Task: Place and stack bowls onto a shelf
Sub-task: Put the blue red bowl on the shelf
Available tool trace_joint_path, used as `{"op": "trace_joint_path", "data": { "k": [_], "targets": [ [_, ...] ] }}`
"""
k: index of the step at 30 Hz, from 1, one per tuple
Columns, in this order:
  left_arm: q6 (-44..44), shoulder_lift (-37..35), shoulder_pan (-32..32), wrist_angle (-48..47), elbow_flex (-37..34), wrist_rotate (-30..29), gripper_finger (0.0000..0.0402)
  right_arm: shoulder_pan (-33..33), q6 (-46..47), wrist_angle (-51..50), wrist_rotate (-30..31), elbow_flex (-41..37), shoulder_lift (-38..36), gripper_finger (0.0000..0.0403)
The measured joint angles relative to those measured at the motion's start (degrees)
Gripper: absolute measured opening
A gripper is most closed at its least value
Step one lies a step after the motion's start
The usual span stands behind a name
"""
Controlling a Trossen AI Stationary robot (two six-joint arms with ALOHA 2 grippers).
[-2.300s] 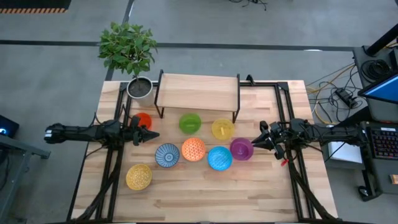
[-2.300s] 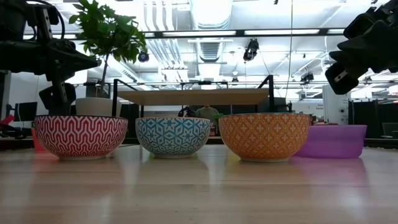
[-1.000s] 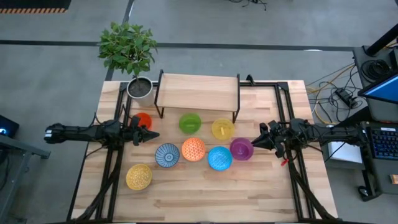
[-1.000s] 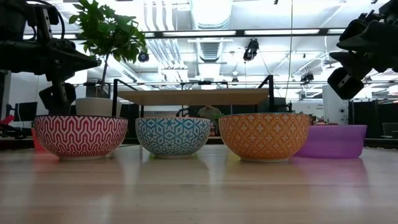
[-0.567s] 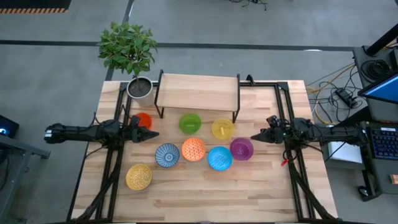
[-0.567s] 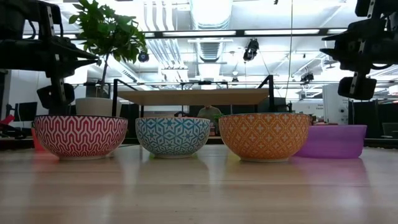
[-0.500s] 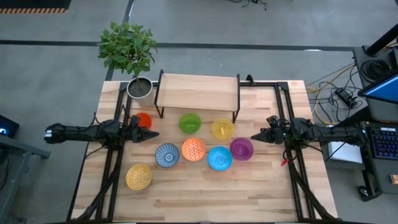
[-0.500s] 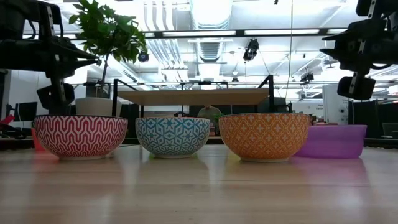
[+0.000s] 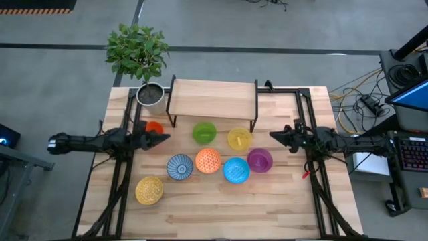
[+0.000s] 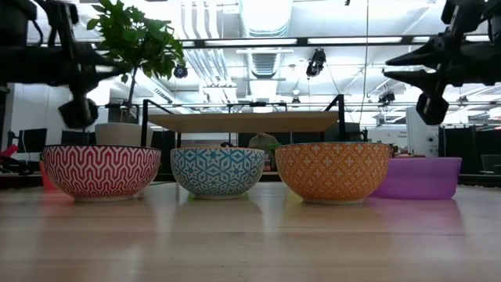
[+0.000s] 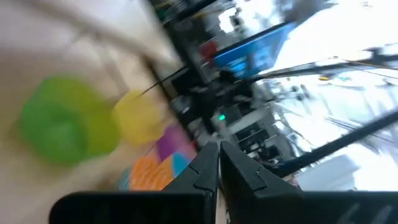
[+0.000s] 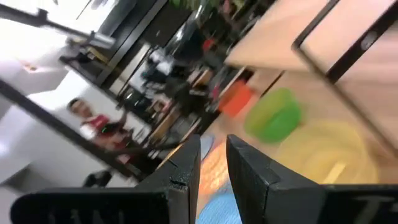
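Item one: I am holding the left gripper (image 9: 162,138) above the table's left side, just beside the red-orange bowl (image 9: 154,126), its jaws showing nearly closed in its wrist view, gripping nothing.

Item two: I am holding the right gripper (image 9: 273,134) raised over the table's right side, near the yellow bowl (image 9: 239,139) and the purple bowl (image 9: 259,160), its jaws standing narrowly apart and holding nothing.

Item three: the shelf (image 9: 212,99) is standing at the table's far edge, bearing no bowl; a potted plant (image 9: 139,57) is sitting just beside its left end.

Item four: the green bowl (image 9: 204,132) is lying in front of the shelf. The blue-white patterned bowl (image 9: 179,167), orange patterned bowl (image 9: 208,161) and bright blue bowl (image 9: 235,170) are sitting in a row, with the yellow speckled bowl (image 9: 149,190) nearest the front left.
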Motion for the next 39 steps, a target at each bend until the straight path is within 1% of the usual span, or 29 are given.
{"op": "trace_joint_path", "data": {
  "k": [2,4,7,10,15,17,20,22,24,26,29,31,33,36,39],
  "targets": [
    [1.7,0.6,-0.4,5.4,0.0,0.3,0.0000,0.0,-0.6,2.7,-0.7,0.0,0.1,0.0068],
    [4.1,1.5,-0.5,11.2,0.0,1.9,0.0000,0.0,-1.1,5.8,-2.2,0.0,0.0,0.0068],
    [6.4,3.2,-0.7,17.4,0.1,3.1,0.0000,0.0,-4.9,10.3,-3.7,0.0,0.0,0.0068],
    [5.7,4.8,-0.7,18.8,0.1,4.1,0.0000,0.0,-8.0,13.3,-4.0,0.0,0.0,0.0068],
    [1.6,9.7,-1.9,19.2,0.2,5.1,0.0000,0.0,-9.7,15.4,-4.0,0.0,0.0,0.0068],
    [1.2,12.7,-3.0,19.2,1.8,5.0,0.0000,0.0,-9.9,15.6,-4.0,0.0,0.0,0.0068],
    [2.0,17.9,-5.4,18.7,6.9,5.6,0.0000,0.0,-11.0,16.5,-4.0,0.0,0.0,0.0068],
    [3.0,21.6,-6.8,14.0,11.6,7.1,0.0000,0.0,-12.4,16.8,-4.0,0.2,0.0,0.0068],
    [3.5,25.0,-8.0,3.5,17.6,8.1,0.0000,0.0,-14.1,16.2,-4.0,0.8,0.0,0.0068],
    [3.4,28.5,-9.1,-12.5,24.6,8.0,0.0000,0.0,-15.0,15.7,-4.0,1.6,0.2,0.0068],
    [0.8,35.4,-10.7,-37.7,34.9,6.8,0.0000,0.0,-16.8,13.2,-4.0,3.7,0.8,0.0068],
    [-1.4,40.8,-12.3,-49.1,40.4,6.5,0.0000,0.0,-18.0,11.0,-4.0,5.4,1.4,0.0068],
    [-4.5,46.3,-13.8,-55.6,44.9,6.5,0.0000,0.0,-18.9,8.6,-4.0,7.3,2.0,0.0068],
    [-6.7,54.3,-15.8,-59.9,51.0,7.1,0.0000,0.0,-20.6,5.1,-4.0,10.1,3.3,0.0068],
    [-6.8,61.4,-17.3,-64.9,56.6,8.4,0.0000,0.0,-22.8,-0.2,-4.0,12.9,4.6,0.0068]
  ]
}}
